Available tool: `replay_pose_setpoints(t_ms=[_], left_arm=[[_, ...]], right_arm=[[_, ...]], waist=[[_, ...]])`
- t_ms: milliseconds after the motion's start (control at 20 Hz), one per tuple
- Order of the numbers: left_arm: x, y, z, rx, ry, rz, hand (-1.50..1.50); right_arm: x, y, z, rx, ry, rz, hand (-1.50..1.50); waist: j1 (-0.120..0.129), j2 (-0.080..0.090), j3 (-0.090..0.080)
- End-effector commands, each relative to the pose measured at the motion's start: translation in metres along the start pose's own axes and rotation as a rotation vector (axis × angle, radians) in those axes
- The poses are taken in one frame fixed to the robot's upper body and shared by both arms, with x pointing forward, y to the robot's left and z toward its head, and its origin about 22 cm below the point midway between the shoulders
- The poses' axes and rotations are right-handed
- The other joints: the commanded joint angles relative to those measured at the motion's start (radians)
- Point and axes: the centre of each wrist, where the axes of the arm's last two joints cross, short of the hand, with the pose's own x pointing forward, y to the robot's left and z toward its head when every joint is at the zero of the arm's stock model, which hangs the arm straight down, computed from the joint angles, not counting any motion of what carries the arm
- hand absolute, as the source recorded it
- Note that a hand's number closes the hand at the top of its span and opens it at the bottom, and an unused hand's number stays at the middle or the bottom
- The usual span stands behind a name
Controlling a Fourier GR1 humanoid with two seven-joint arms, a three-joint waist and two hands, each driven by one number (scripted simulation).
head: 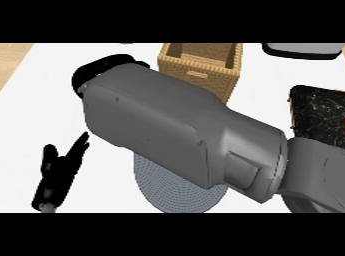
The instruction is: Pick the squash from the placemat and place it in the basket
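1. Fingers of the right hand (105,70) are hidden behind its own grey forearm (182,135); only a black edge of the hand shows, so I cannot tell how far it is open or whether it holds anything.
2. Straight, relaxed fingers show on the left hand (57,172), which rests at the lower left of the counter (27,110), holding nothing.
3. No squash shows anywhere, so its place relative to the fingers cannot be told.
4. A round grey placemat (176,192) peeks out beneath the right forearm.
5. Behind the forearm stands a wicker basket (219,75), just right of the hidden hand.
6. At the right edge lies a dark board (319,115).
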Motion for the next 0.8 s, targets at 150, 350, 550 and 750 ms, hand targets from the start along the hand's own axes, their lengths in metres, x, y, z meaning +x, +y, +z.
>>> replay_pose_setpoints(t_ms=[150,350,550,750], left_arm=[[-0.017,-0.006,-0.002,0.019,0.069,0.014,0.00],[-0.020,-0.009,0.004,0.030,0.072,0.013,0.00],[-0.024,0.022,-0.001,0.052,0.083,0.020,0.00],[-0.024,0.017,0.009,0.024,0.075,0.020,0.00]], right_arm=[[0.023,0.036,-0.006,0.000,0.097,0.033,-1.50],[0.022,0.050,-0.022,0.034,0.141,0.093,-1.50],[0.023,0.068,-0.034,0.053,0.134,0.067,-1.50],[0.016,0.086,-0.057,0.062,0.161,0.061,-1.50]], waist=[[-0.027,0.002,-0.005],[-0.040,0.000,-0.004],[-0.041,0.004,-0.005],[-0.036,0.005,-0.004]])
